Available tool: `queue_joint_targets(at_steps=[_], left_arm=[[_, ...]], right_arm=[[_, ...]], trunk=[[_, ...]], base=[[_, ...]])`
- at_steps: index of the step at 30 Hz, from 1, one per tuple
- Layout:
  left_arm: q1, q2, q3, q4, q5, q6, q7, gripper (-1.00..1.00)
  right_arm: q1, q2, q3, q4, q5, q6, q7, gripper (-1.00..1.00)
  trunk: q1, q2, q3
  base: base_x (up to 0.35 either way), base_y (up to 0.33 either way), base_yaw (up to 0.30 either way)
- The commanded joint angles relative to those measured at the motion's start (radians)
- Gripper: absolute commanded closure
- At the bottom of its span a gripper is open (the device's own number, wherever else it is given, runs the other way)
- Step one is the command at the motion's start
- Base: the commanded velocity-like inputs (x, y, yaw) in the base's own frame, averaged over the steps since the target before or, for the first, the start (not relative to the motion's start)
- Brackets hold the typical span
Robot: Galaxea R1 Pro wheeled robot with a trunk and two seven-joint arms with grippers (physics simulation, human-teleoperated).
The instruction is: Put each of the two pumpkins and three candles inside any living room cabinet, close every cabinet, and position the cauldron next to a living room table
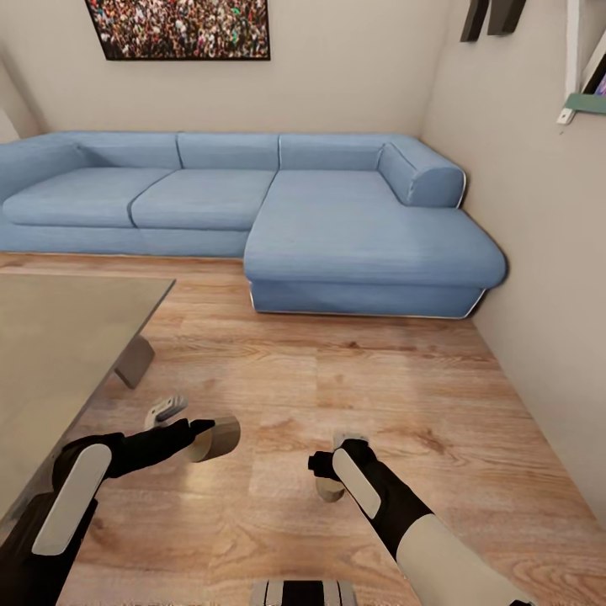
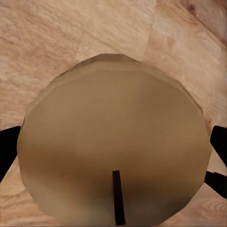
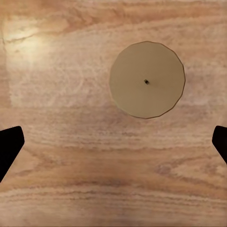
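Note:
A tan candle point(image 1: 220, 438) is held sideways above the wooden floor, my left gripper point(image 1: 200, 433) shut on it. In the left wrist view this candle point(image 2: 113, 137) bulks large with its dark wick showing, and a black fingertip point(image 2: 8, 151) rests at either side of it. A second candle point(image 3: 146, 79) stands upright on the floor, its flat top and wick facing up. My right gripper point(image 3: 113, 146) hangs open above the floor just beside that candle, touching nothing. In the head view the right gripper point(image 1: 326, 468) points down, the candle point(image 1: 330, 493) peeking out beneath it.
A grey-tan low table point(image 1: 59, 353) with a slanted leg point(image 1: 135, 360) stands at the left. A blue corner sofa point(image 1: 337, 227) fills the back. A beige wall point(image 1: 547, 278) runs along the right, with a shelf point(image 1: 589, 93) high on it. Wooden floor point(image 1: 404, 396) lies open ahead.

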Motion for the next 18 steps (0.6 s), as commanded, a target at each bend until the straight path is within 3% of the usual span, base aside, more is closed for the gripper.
queue_joint_targets(at_steps=[1, 18], left_arm=[[-0.001, 0.0, -0.001, -0.001, 0.011, 0.003, 0.009, 1.0], [-0.001, 0.003, -0.005, -0.002, 0.012, 0.003, 0.009, 1.0]], right_arm=[[-0.001, -0.001, 0.003, -0.002, -0.01, 0.0, -0.01, -1.0], [-0.001, -0.001, 0.003, -0.003, 0.004, -0.006, -0.009, -1.0]], trunk=[[0.0, -0.001, -0.005], [0.008, -0.005, -0.071]], base=[[0.0, 0.0, 0.0], [0.0, 0.0, 0.0]])
